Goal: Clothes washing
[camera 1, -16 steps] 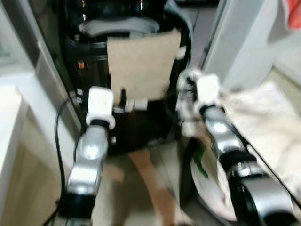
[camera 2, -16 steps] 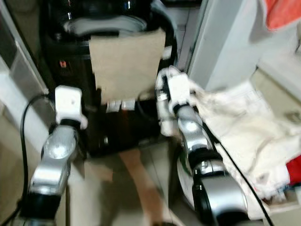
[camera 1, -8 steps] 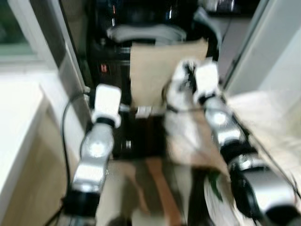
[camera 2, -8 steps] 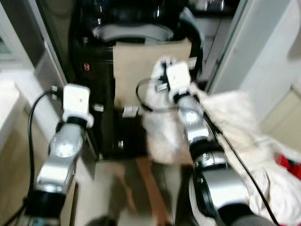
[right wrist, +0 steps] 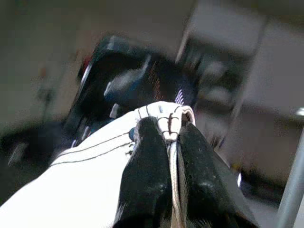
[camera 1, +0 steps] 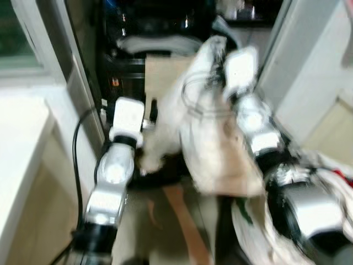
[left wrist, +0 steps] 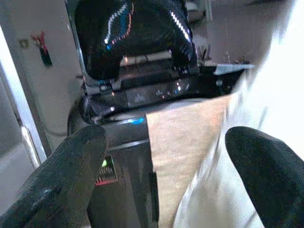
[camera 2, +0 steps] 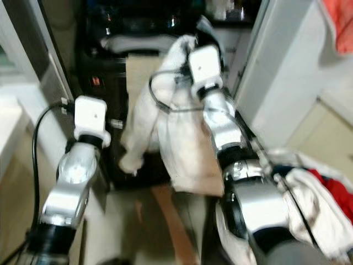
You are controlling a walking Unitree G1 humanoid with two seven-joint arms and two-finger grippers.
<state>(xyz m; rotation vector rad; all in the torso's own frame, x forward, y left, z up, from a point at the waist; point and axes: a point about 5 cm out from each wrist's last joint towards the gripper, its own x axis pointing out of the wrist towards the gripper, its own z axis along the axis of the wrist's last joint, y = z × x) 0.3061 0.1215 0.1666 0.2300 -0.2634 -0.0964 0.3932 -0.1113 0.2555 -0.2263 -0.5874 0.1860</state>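
Note:
A black top-loading washing machine (camera 1: 127, 77) stands ahead with its lid (left wrist: 133, 33) raised and a brown cardboard sheet (left wrist: 185, 142) on its front. My right gripper (right wrist: 167, 137) is shut on a white garment (camera 2: 176, 132), holding it high before the machine's opening so the cloth hangs down over the cardboard. In the right wrist view a stitched hem of that garment (right wrist: 164, 116) is pinched between the two black fingers. My left gripper (left wrist: 166, 180) is open and holds nothing, pointing at the machine's front beside the hanging cloth; its white wrist (camera 1: 128, 118) shows lower left.
A heap of white and red laundry (camera 2: 320, 199) lies at the lower right. A white wall panel (camera 2: 276, 72) rises to the right of the machine, a pale counter (camera 1: 16, 143) to the left. A black cable (camera 1: 77, 154) runs down by the left arm.
My right arm has lifted the white garment off the heap on the right, up and over toward the machine's opening. The view has also shifted. The left arm has moved too.

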